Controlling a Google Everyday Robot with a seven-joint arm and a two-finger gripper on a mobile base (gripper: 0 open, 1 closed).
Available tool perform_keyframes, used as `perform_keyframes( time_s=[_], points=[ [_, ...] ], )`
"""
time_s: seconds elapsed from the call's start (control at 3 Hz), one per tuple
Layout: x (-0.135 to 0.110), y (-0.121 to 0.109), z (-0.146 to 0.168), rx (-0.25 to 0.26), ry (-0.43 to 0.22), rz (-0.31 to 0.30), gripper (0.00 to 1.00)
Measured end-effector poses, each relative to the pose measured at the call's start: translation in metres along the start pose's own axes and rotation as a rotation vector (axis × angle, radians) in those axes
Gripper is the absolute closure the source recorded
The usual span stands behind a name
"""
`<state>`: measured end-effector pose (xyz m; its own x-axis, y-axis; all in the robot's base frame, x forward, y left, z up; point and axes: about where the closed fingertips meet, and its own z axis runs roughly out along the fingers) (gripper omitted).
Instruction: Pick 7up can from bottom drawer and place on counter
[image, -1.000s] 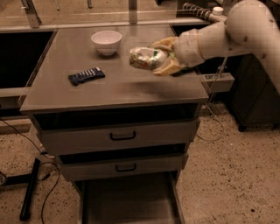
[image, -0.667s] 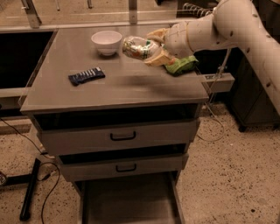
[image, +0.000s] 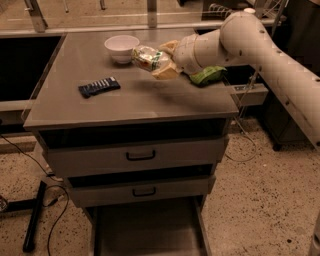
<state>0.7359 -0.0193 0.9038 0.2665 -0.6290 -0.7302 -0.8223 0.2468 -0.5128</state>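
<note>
Gripper (image: 162, 62) clamps the 7up can (image: 146, 57) above the counter (image: 150, 97), beside the bowl (image: 121, 48)

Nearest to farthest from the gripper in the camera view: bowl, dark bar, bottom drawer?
Gripper holds the can above the counter's back.
1. Bowl, beside it at the back.
2. Dark bar, toward the front.
3. Bottom drawer, open, far below.

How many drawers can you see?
3: upper handled drawer, lower handled drawer beneath it, bottom drawer open below. The end effector holds the 7up can above the counter.
</note>
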Motion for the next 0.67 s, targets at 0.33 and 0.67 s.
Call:
perform_keyframes(
  time_s=[0.33,0.67],
  points=[
    [0.0066,0.0188,0.0054,-0.023,0.025,0.037,1.00],
    [0.0073,0.0212,0.0072,-0.028,0.026,0.039,0.82]
  ],
)
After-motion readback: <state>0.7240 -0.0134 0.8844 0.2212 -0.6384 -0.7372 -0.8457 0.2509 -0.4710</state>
